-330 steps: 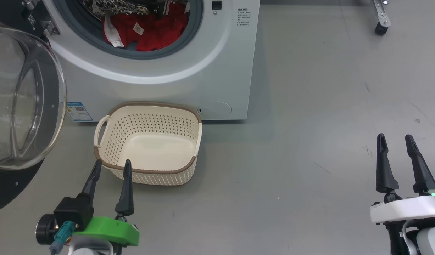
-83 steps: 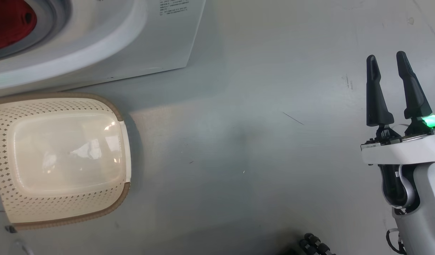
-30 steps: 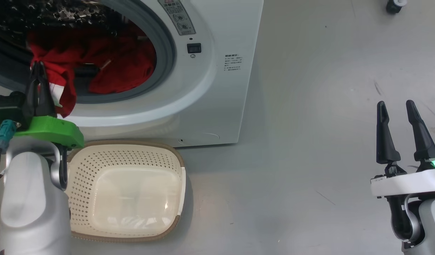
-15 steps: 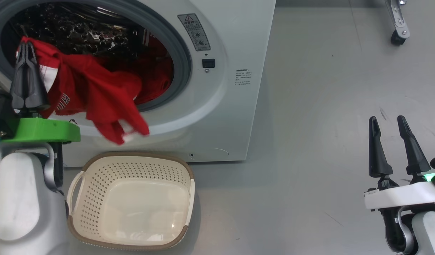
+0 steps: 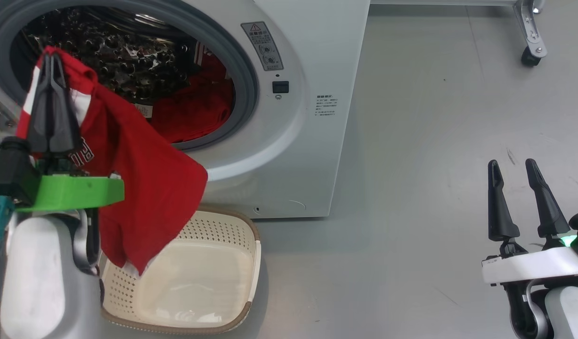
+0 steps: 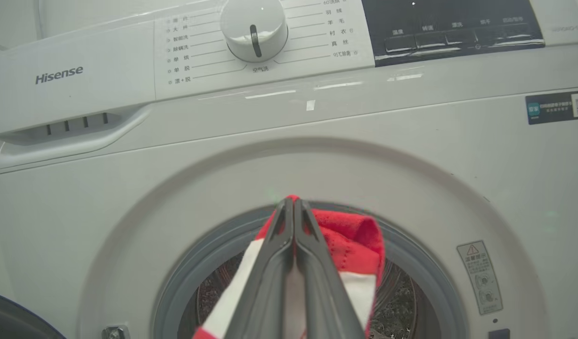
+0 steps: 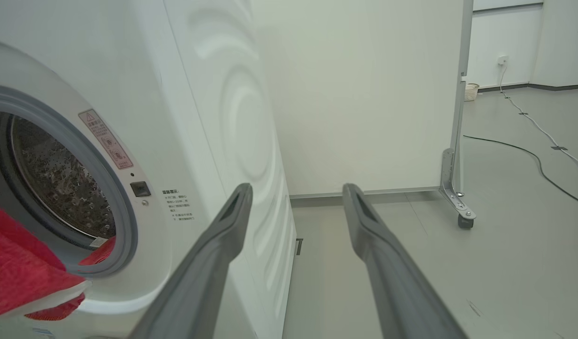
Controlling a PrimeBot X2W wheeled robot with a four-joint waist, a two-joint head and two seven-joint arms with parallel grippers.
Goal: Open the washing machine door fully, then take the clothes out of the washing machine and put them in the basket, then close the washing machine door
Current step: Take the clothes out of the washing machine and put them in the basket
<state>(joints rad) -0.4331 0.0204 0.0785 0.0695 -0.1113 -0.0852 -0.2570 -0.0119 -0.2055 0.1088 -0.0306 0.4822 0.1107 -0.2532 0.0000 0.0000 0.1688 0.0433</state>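
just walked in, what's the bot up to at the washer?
The left gripper has its jaws shut on a red garment, held up in front of the washing machine with the lower end hanging over the basket. Nothing lies in the basket yet. More red clothes lie in the drum. The right gripper hangs off to the side above the floor, jaws open and holding nothing.
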